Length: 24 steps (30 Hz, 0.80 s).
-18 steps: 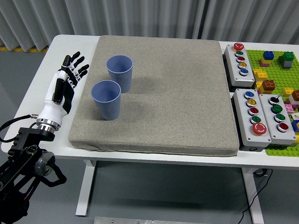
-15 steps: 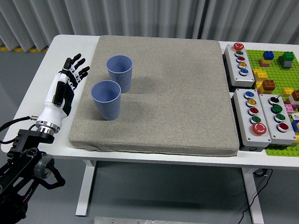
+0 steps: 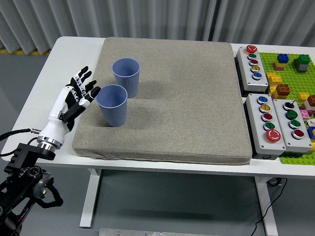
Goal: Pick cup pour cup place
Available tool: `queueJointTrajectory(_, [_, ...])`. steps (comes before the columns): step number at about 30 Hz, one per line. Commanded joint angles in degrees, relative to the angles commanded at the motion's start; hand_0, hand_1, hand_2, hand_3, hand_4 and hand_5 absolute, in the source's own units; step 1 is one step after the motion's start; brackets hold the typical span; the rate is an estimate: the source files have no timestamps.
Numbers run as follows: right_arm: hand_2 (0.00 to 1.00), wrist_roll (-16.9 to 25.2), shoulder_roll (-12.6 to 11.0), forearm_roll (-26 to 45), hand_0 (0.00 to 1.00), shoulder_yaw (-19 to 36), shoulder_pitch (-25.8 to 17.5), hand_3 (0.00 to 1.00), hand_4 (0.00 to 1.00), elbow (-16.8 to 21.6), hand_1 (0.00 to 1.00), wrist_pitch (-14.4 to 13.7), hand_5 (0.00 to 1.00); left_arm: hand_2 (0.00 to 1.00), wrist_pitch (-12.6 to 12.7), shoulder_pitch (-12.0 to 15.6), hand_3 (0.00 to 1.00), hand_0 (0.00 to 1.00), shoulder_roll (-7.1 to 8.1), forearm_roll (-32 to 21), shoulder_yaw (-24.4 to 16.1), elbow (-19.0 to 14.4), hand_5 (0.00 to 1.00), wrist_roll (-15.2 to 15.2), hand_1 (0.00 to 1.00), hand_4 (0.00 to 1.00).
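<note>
Since the earlier frames the left hand (image 3: 74, 98) has swung in toward the mat, its fingers (image 3: 84, 82) still spread and holding nothing, the tips now just beside the rim of the near blue cup (image 3: 112, 104), though contact cannot be made out. That cup stands upright on the grey mat (image 3: 172, 98), immediately right of the hand. The second blue cup (image 3: 126, 76) stands upright just beyond it, farther from the hand, the two cups close together. Well away to the right, past the mat's far edge, sit grey button boxes (image 3: 269, 121) and a green brick plate (image 3: 290, 73) on the white table (image 3: 54, 78).
</note>
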Motion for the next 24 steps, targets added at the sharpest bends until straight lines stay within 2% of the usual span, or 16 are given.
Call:
queueJointTrajectory(7, [0.508,-0.07,0.05,-0.27,0.639,0.05,-0.16,0.579,0.002,0.03,0.6,0.07,0.002,0.998,-0.67,0.07,0.998,0.932,-0.13,2.36,0.74,0.55,0.373,1.03,0.92,0.977])
queueJointTrajectory(8, [0.508,-0.08,0.05,-0.31,0.641,0.07,-0.17,0.578,0.002,0.03,0.6,0.07,0.002,0.998,-0.66,0.01,0.998,0.958,-0.2,2.54,0.84,0.72,0.328,1.08,0.943,0.969])
queueJointTrajectory(15, [0.508,-0.19,0.14,-0.44,0.641,0.14,-0.32,0.578,0.002,0.06,0.6,0.06,0.002,0.998,-0.63,-0.73,0.998,0.961,-0.95,3.82,1.52,2.45,0.326,1.39,0.955,0.97])
queueJointTrajectory(24, [0.508,-0.06,0.16,-0.19,0.64,-0.06,-0.16,0.578,0.002,-0.04,0.6,0.03,0.002,0.998,-0.01,-2.8,0.998,0.97,-2.1,5.78,2.79,4.78,0.324,1.99,0.956,0.97])
